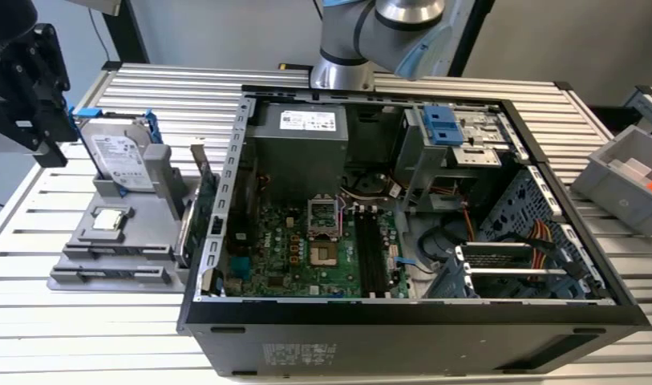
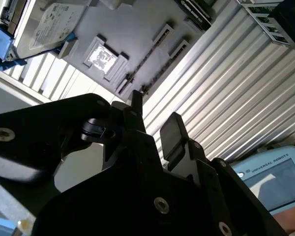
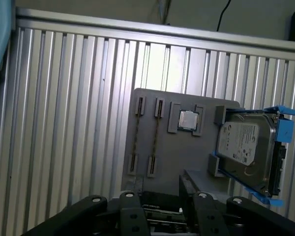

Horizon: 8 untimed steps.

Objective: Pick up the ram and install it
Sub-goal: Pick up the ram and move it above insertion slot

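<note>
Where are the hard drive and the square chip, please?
hard drive (image 3: 243, 145): first wrist view, middle of its labelled face.
square chip (image 3: 189, 120): first wrist view, centre of its silver top.

Pendant lettering (drive label illegible)

Thin dark ram, edge-up in grey holder

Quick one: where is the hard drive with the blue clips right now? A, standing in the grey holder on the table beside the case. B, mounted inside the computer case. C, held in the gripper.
A: the hard drive stands on edge in the grey holder, to the exterior view's left of the open case, and the gripper is apart from it.
</note>
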Available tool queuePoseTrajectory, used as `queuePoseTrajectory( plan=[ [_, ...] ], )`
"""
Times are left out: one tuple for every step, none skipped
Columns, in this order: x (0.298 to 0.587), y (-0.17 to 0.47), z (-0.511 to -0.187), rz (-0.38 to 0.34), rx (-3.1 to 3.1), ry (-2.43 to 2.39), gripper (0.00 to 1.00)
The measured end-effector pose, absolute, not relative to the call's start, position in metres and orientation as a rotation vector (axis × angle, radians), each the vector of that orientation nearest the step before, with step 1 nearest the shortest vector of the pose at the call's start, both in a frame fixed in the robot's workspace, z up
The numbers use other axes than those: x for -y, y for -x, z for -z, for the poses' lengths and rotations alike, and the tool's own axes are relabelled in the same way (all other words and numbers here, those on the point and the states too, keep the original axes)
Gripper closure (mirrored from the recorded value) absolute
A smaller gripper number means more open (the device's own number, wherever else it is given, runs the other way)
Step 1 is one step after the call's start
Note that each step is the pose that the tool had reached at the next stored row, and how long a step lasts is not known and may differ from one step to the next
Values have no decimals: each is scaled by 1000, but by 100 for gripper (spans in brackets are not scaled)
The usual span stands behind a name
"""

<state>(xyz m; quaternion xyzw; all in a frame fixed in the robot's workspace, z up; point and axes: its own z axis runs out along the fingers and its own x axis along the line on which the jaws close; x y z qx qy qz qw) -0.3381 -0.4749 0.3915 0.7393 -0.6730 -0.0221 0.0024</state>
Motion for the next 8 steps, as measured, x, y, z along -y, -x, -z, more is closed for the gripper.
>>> queuePoseTrajectory(
  plan=[
    [475, 338, -392, 69, 2111, -2319, 100],
    [475, 338, -391, 69, 2111, -2319, 100],
    [475, 338, -391, 69, 2117, -2313, 100],
    [475, 338, -391, 68, 2130, -2301, 100],
    [475, 338, -391, 69, 2146, -2287, 100],
    [475, 338, -390, 69, 2163, -2271, 100],
    [475, 338, -390, 69, 2177, -2258, 100],
    [475, 338, -389, 69, 2191, -2245, 100]
  ],
)
